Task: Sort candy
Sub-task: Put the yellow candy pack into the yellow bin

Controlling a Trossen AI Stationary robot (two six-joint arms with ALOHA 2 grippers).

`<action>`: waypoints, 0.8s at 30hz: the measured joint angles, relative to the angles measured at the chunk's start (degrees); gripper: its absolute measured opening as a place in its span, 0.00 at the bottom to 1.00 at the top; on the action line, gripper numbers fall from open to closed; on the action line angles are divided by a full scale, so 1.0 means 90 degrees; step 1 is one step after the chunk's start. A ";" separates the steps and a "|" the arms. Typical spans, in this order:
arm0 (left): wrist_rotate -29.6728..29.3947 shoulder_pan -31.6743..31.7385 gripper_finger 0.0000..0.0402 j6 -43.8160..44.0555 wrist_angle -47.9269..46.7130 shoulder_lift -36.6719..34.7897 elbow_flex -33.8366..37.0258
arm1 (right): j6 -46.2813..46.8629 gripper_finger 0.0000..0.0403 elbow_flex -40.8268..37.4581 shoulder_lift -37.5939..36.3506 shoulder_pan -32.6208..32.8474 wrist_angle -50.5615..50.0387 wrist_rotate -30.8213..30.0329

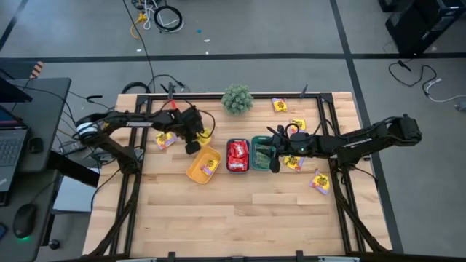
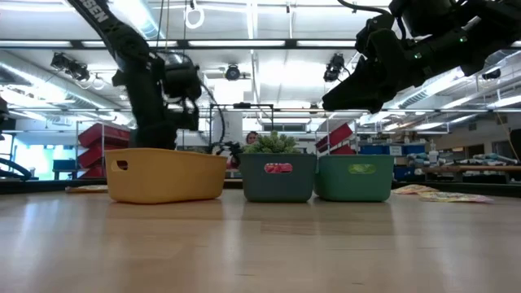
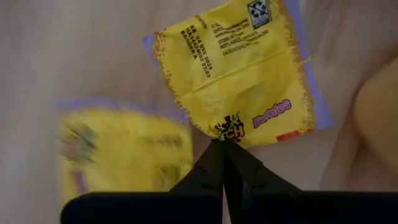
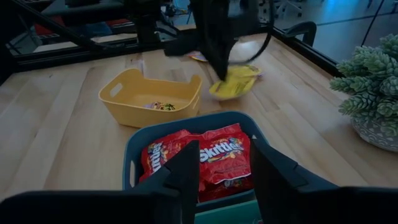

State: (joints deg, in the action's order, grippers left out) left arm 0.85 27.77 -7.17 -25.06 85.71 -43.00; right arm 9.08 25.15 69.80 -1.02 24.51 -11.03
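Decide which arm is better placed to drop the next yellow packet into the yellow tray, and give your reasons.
Left. The left gripper is shut on a yellow packet right beside the yellow tray. The right gripper hangs open and empty over the green tray.

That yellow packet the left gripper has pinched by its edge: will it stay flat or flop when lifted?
Likely floppy: the yellow packet is thin crinkled film, and the left gripper holds only its crimped edge, so it may dangle. Probably light; a small pinch could slip.
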 joint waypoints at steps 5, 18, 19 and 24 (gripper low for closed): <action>-0.0023 0.0026 0.00 -0.0081 -0.0357 -0.0347 -0.0460 | 0.0000 0.31 0.0000 0.0001 0.0000 -0.0004 0.0000; 0.0555 -0.0153 0.00 0.0906 -0.2297 -0.1227 -0.1703 | 0.0046 0.31 0.0000 0.0000 0.0000 -0.0120 0.0000; 0.0555 -0.0250 0.00 0.1064 -0.2397 -0.1337 -0.1654 | 0.0046 0.31 0.0000 0.0000 0.0000 -0.0129 0.0000; 0.0494 -0.1015 0.00 0.1985 -0.2431 -0.1810 -0.1254 | 0.0046 0.31 0.0000 0.0000 0.0000 -0.0138 0.0002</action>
State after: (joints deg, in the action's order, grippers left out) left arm 5.30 18.63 10.70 -46.94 69.42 -54.29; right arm 9.50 25.15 69.80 -1.02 23.27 -11.00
